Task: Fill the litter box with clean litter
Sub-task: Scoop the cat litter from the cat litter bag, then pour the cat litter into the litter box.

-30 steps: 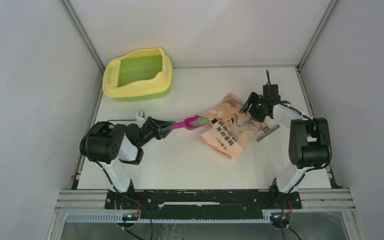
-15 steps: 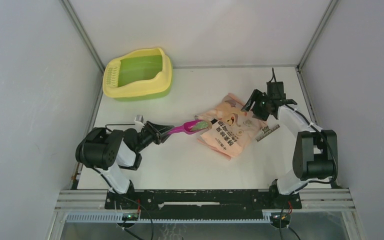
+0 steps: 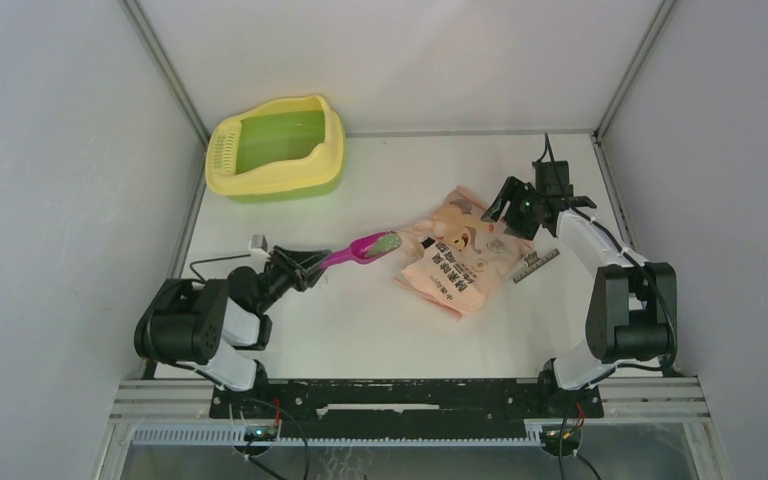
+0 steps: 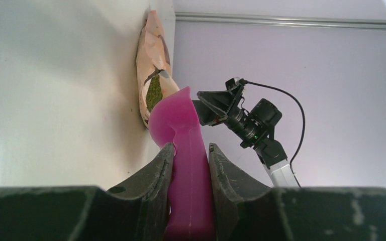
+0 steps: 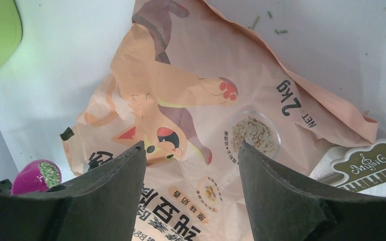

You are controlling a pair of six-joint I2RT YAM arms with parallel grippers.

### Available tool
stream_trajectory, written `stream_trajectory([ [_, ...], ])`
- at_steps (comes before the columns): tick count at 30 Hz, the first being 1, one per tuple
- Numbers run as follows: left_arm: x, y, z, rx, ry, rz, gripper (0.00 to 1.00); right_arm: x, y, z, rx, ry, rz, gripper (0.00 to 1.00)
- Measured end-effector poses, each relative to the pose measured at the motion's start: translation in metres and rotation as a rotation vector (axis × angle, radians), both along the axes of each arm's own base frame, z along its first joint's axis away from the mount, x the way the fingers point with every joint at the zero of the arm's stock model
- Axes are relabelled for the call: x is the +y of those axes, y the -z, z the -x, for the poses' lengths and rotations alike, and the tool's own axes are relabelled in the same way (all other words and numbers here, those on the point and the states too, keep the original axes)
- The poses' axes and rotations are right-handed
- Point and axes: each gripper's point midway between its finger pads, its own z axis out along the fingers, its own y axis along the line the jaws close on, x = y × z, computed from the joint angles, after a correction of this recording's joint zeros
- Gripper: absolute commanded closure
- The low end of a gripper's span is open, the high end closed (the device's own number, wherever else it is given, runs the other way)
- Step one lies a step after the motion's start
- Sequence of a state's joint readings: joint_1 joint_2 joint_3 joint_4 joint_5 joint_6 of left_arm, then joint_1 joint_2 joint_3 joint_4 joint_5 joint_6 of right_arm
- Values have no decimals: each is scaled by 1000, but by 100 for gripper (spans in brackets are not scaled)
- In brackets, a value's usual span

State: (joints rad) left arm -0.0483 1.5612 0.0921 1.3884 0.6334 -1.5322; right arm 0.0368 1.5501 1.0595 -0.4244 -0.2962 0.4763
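1. The magenta scoop (image 3: 358, 249) is pinched by its handle between the left fingers (image 4: 163, 163). Greenish clean litter (image 3: 388, 242) is heaped in its bowl, just beside the bag's open mouth.
2. The right fingers (image 5: 125, 170) are spread wide above the pink-orange bag (image 5: 191, 90), with nothing gripped.
3. "2 kg" and "NET" can be read on the bag near a cartoon animal; Chinese characters are printed lower down.
4. A strip (image 5: 367, 165) printed with piano keys and "Music" lies at the bag's edge.
5. The litter box (image 3: 275, 150) is set at the counter's (image 3: 360, 330) far left corner, well apart from the scoop.
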Motion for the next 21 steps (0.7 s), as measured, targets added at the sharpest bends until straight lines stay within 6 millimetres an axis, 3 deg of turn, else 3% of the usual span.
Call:
stream_trajectory([
  [9, 14, -22, -12, -33, -42, 48, 100, 3, -2, 2, -1, -9, -3, 25],
  [21, 31, -99, -87, -181, -114, 77, 100, 16, -13, 15, -5, -59, -15, 25],
])
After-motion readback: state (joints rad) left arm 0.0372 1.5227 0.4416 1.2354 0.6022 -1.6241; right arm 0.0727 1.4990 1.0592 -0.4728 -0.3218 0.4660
